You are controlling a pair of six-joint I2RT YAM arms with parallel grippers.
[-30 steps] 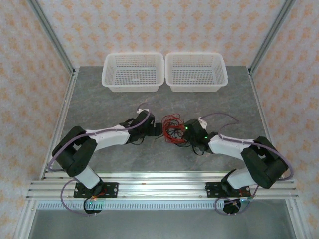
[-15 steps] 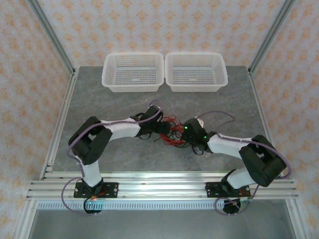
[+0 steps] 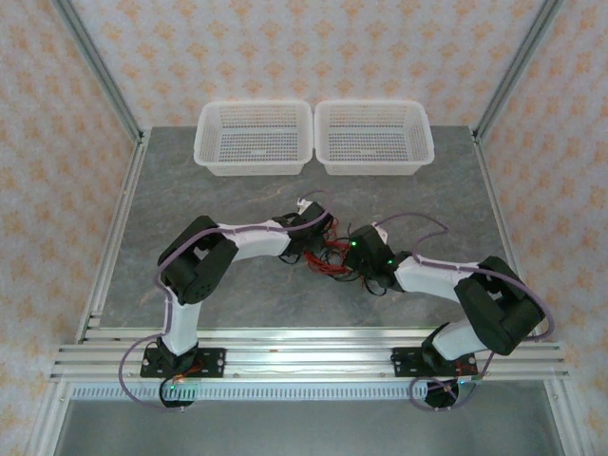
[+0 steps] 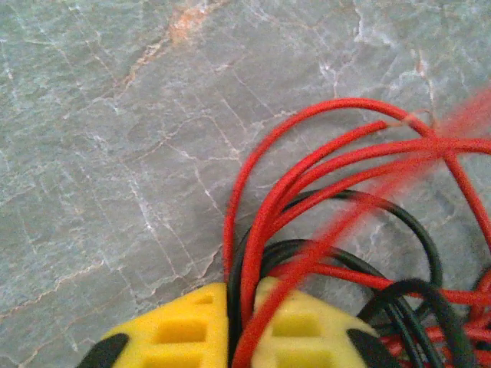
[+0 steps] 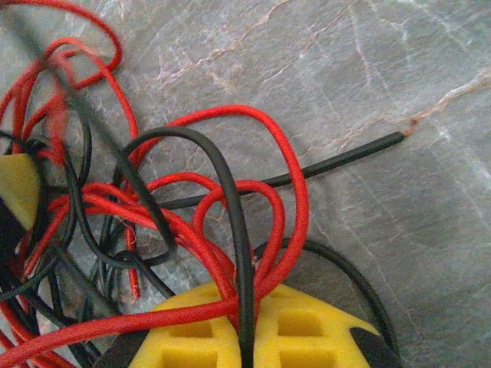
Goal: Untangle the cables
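Cables: a tangle of thin red and black cables [image 3: 330, 253] lies on the grey marbled table [image 3: 204, 190] near its middle, between the 2 wrists. The loops cross one another, red over black and black over red.
Left gripper: the left gripper [image 4: 240, 300] is closed on the cables. Its 2 yellow pads [image 4: 180, 333] almost meet on a bunch of red strands, with black strands running in beside them.
Right gripper: the right gripper [image 5: 245, 307] is clamped on the cables too. 1 black strand and several red ones run down between its pads [image 5: 307, 333].
In the way, top view: the 2 wrists reach in from either side and cover much of the tangle. A few red and black loops show between them.
In the way, left wrist view: a blurred red strand close to the lens slants across the sharper loops behind it.
In the way, right wrist view: a blurred dark strand runs down from the upper left over the red loops. A yellow piece sits among the strands at the left edge, and what it belongs to cannot be told.
Loose end: 1 black cable end [image 5: 395, 139] lies flat on the table, out to the right of the knot.
Baskets: the left basket [image 3: 254, 163] and the right basket [image 3: 373, 163], both white mesh, stand side by side at the far edge, well apart from the tangle.
Arm cables: thicker purple-grey arm cables [image 3: 423, 222] run along each arm and arch up near the wrists.
Near edge: an aluminium rail [image 3: 304, 356] carries both bases.
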